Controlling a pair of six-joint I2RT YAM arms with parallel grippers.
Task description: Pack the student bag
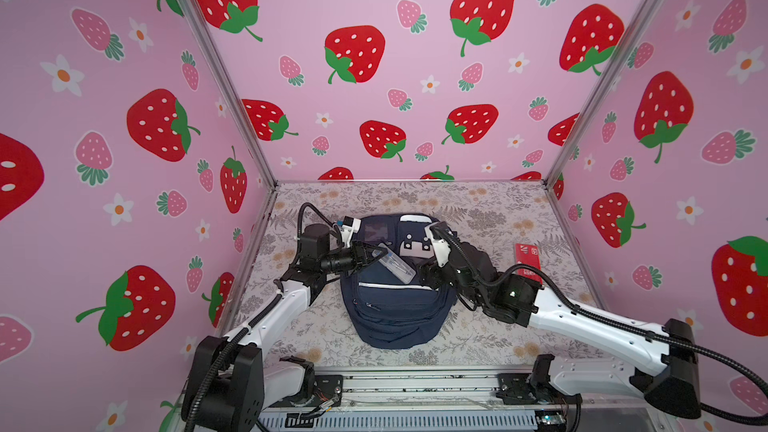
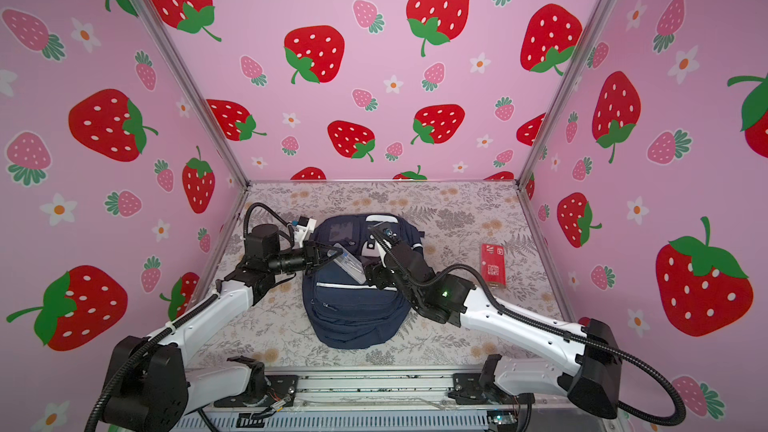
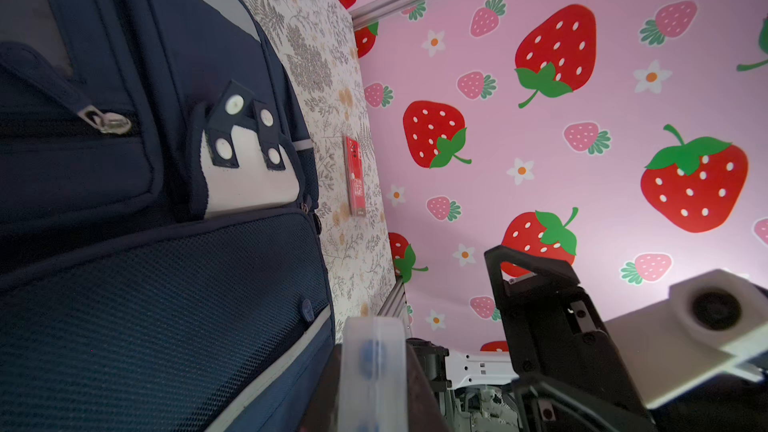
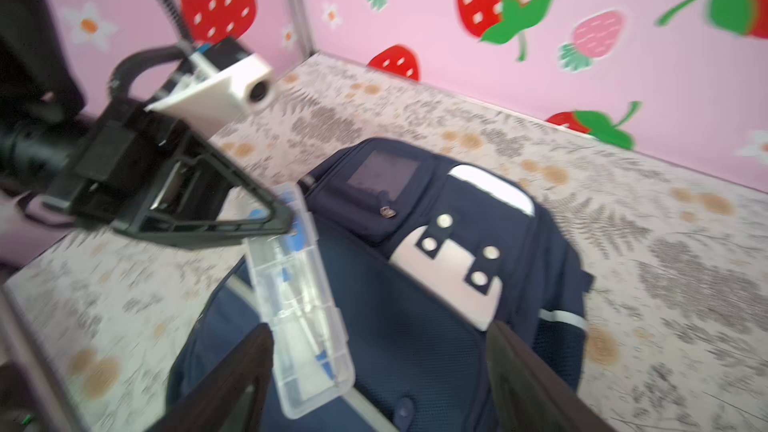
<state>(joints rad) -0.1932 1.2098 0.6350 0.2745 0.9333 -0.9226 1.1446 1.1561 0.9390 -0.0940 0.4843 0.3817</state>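
In both top views the left arm rises from the lower left corner, bends at the elbow and points its wrist level toward the centre of the frame. The left gripper [image 1: 376, 253] [image 2: 330, 254] pinches one end of a clear rectangular plastic box [image 1: 397, 268] [image 4: 299, 309], with its fingers pressed against the box's two sides. The box slants down to the right over the large navy-blue fabric backpack [image 1: 395, 317] [image 2: 353, 322]; I cannot tell whether it touches the fabric. Inside the box lie blue and clear pen-like items, too blurred to name.

The right arm stretches from the lower right corner to the centre. The right gripper [image 4: 382, 338] hangs at the box's free end with its fingers spread wide, gripping nothing.

The backpack lies flat at lower centre on the floral-covered table [image 1: 478, 209], and the zip pocket beside its white face patch is closed. A flat red packet [image 1: 528, 261] lies on the table well to the right of the backpack.
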